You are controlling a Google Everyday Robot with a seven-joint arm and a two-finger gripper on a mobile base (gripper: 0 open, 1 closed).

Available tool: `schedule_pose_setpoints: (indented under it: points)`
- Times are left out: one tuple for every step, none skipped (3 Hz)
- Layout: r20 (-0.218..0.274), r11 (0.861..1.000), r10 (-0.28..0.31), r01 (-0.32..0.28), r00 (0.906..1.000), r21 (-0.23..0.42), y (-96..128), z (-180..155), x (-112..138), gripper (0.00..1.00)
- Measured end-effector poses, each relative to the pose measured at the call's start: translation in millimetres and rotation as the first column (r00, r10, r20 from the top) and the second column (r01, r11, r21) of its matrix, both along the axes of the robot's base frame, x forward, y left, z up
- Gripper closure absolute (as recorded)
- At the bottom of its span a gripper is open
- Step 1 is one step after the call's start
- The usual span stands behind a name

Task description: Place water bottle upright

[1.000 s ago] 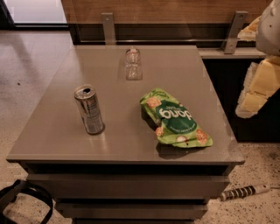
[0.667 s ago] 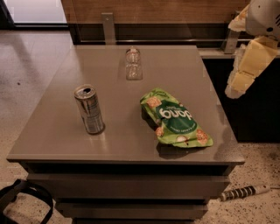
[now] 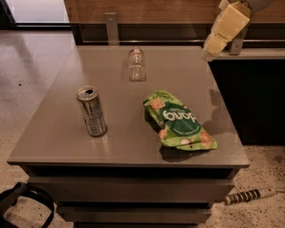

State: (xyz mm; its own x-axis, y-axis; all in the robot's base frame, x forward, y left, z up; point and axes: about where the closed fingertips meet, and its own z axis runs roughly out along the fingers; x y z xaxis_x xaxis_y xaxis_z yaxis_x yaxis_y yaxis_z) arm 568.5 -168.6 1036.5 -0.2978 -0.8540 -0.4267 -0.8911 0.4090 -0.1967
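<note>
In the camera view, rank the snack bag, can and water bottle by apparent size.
1. green snack bag
2. silver can
3. water bottle, though it sits farther back, so can versus bottle is unsure.
The gripper hangs near the table's far right corner.

Cream, blocky jaws at top right; grey arm (image 3: 255, 3) above them.

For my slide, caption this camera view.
Pincer hovers near far right corner of grey table, apart from small clear plastic water bottle.
</note>
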Motion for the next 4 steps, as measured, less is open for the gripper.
schedule_pose_setpoints:
  points:
    - [-0.028,0.993,-0.114,0.114,0.9931,-0.006,24,0,35,0.00]
    - [-0.033,0.968,-0.250,0.249,0.9677,-0.031,46,-2,60,0.00]
    - [-0.044,0.928,-0.372,0.371,0.9271,-0.029,71,-10,76,0.00]
    - [-0.076,0.893,-0.446,0.449,0.8916,0.027,96,-26,89,0.00]
